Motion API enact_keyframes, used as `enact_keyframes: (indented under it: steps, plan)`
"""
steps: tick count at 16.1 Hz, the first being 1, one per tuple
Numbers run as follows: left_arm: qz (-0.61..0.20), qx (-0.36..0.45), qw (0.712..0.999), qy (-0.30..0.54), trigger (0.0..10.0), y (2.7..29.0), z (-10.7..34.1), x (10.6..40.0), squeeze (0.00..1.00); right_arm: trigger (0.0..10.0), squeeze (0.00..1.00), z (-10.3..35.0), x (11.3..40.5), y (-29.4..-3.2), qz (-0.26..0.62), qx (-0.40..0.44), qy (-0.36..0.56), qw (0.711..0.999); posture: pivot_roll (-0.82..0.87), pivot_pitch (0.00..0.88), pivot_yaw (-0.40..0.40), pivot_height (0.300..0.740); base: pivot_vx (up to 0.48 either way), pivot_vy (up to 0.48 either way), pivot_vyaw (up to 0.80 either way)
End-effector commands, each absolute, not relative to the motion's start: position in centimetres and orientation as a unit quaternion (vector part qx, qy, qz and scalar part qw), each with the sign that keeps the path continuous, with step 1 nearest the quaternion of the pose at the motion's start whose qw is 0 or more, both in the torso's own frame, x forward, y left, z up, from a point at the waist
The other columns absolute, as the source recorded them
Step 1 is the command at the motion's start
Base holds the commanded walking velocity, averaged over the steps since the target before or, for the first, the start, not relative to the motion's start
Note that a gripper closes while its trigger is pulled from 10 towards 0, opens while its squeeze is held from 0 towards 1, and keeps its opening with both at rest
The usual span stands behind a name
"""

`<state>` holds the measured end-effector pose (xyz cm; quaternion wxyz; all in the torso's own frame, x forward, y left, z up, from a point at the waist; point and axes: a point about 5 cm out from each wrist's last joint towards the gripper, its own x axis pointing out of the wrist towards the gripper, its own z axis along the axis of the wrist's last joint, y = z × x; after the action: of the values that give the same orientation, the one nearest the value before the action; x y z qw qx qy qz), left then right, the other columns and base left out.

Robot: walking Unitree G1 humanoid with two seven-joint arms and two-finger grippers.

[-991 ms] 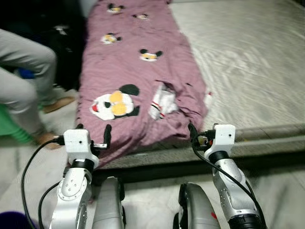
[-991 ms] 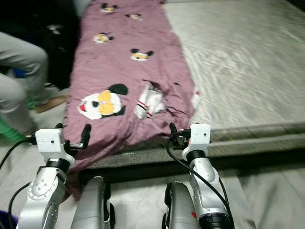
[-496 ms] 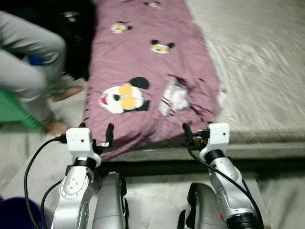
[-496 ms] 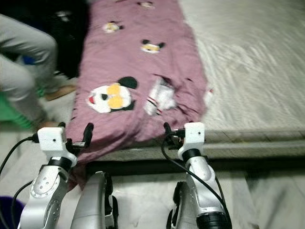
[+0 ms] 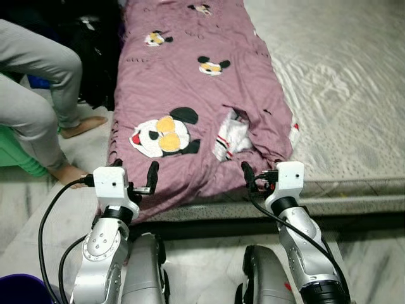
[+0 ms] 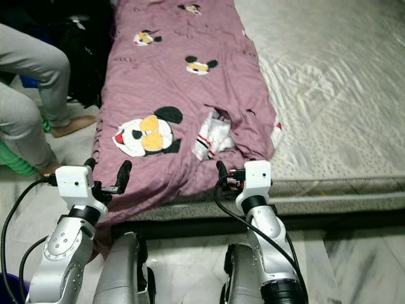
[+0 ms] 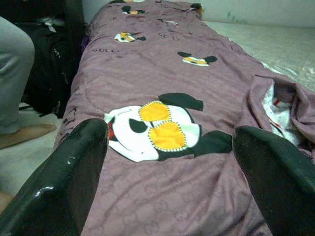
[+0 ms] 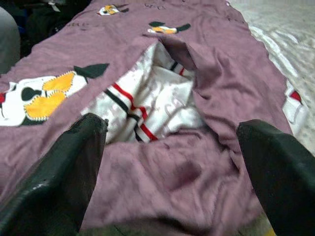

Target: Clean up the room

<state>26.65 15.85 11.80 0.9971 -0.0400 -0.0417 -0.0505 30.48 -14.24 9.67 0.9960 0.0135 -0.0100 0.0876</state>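
Mauve blanket (image 5: 190, 95), one, with cartoon-mouse prints, lies rumpled on the bed (image 5: 342, 82), white striped lining showing. Left pincer (image 7: 167, 187) and right pincer (image 8: 172, 182), two, gape wide at its six-o'clock edge.

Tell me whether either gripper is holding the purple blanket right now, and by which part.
Nothing is held. The left gripper and right gripper hover open at the near edge of the purple blanket, fingers apart and empty.

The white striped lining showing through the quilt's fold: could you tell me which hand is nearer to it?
Right. The right hand sits just below the lining; the left hand is off toward the cartoon print.
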Motion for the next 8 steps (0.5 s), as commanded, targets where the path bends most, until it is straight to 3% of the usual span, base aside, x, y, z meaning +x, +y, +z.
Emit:
enact_keyframes:
  steps: [1, 8]
  plan:
    - [-0.047, -0.033, 0.997, -0.044, 10.0, 16.09, 11.89, 26.53, 0.00, 10.0, 0.00, 9.50, 30.46, -14.32, 0.084, 0.018, -0.009, 0.996, -0.04, 0.192, 0.028, 0.597, 0.322, 0.000, 0.00]
    - [-0.052, -0.035, 0.997, -0.042, 10.0, 15.95, 11.82, 26.68, 0.00, 10.0, 0.00, 9.68, 30.54, -14.21, 0.086, 0.013, -0.018, 0.996, -0.04, 0.191, 0.029, 0.597, 0.334, 0.000, 0.00]
